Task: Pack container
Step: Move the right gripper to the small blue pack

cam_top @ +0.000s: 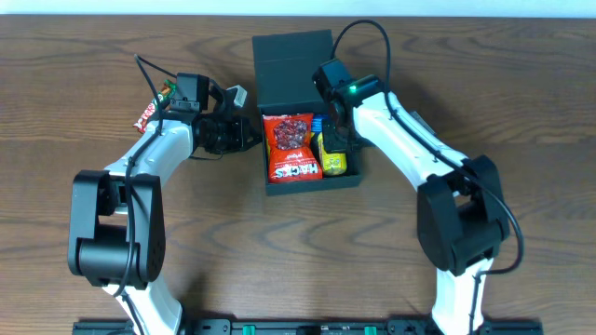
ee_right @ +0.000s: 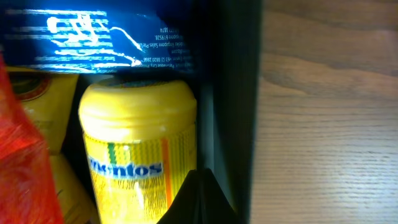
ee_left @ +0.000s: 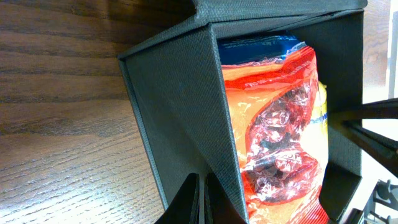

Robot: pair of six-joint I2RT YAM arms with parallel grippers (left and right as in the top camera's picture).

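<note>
The dark teal container stands at mid table with its flap lid folded back. Inside lie a red snack packet, a yellow Mentos bottle and a blue packet. My left gripper is shut, its tips against the outer face of the container's left wall. My right gripper is shut too, with its tips at the inner edge of the right wall, beside the Mentos bottle. Nothing shows between either pair of fingers.
A red-wrapped snack bar and a small green-ended packet lie on the wooden table to the far left, behind my left arm. Cables run above both arms.
</note>
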